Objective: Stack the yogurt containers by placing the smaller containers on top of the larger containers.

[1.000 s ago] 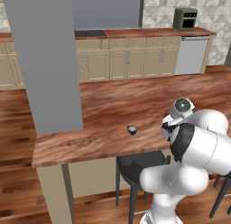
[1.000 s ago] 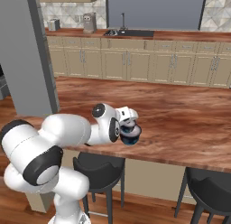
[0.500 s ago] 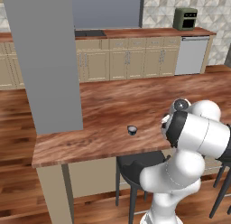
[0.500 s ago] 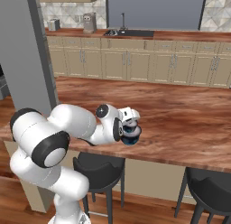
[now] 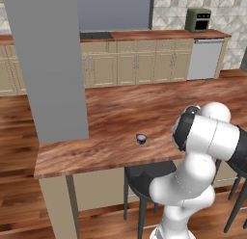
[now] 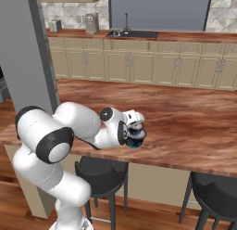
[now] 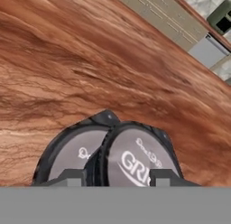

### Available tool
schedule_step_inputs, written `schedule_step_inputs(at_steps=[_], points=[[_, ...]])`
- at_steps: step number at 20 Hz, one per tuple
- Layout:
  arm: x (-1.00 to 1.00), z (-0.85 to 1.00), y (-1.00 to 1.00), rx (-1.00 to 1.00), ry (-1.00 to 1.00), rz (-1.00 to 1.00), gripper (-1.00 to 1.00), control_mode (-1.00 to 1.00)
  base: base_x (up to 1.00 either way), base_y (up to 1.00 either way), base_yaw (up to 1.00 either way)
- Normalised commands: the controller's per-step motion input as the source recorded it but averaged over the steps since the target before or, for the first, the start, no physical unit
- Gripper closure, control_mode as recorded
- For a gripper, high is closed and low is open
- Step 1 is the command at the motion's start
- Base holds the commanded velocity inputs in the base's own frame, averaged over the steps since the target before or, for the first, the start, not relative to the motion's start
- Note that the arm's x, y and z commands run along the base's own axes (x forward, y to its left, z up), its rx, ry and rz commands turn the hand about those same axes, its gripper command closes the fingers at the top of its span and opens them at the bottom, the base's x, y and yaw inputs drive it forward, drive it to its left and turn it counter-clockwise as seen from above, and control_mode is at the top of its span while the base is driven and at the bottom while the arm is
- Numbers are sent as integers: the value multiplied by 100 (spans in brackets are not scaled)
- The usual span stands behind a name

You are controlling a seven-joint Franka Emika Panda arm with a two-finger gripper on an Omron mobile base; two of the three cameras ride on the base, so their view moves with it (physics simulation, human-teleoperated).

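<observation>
Two cups show close up in the hand view, both dark-walled with pale grey lids: one [image 7: 74, 153] lies to the left and partly behind, the other [image 7: 140, 162], with pale lettering on its lid, overlaps it in front. The gripper [image 7: 116, 177] has its two finger tips at either side of the lettered cup, jaws drawn in and clamped on it. Whether that cup rests on the other or is just above it I cannot tell.

From the right base view the gripper [image 6: 135, 134] sits low over the near edge of the wooden counter [image 6: 185, 127], with a dark blue cup [image 6: 135, 140] between its fingers.

From the left base view a third, tiny cup [image 5: 141, 139] stands alone on the counter [image 5: 120, 112], well apart from the arm and near the front edge. A black stool [image 5: 144, 175] stands under the counter below it. Behind are beige cabinets [image 5: 140, 67] and a grey pillar [image 5: 46, 64] at the left.
</observation>
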Motion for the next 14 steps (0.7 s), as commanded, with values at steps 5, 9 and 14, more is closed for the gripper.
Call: schedule_step_inputs(at_steps=[5,9,14], points=[[0,-9,0,0,0,0,100,-100,0,0,0],[0,0,0,0,0,0,-100,-100,0,0,0],[0,0,0,0,0,0,-100,-100,0,0,0]])
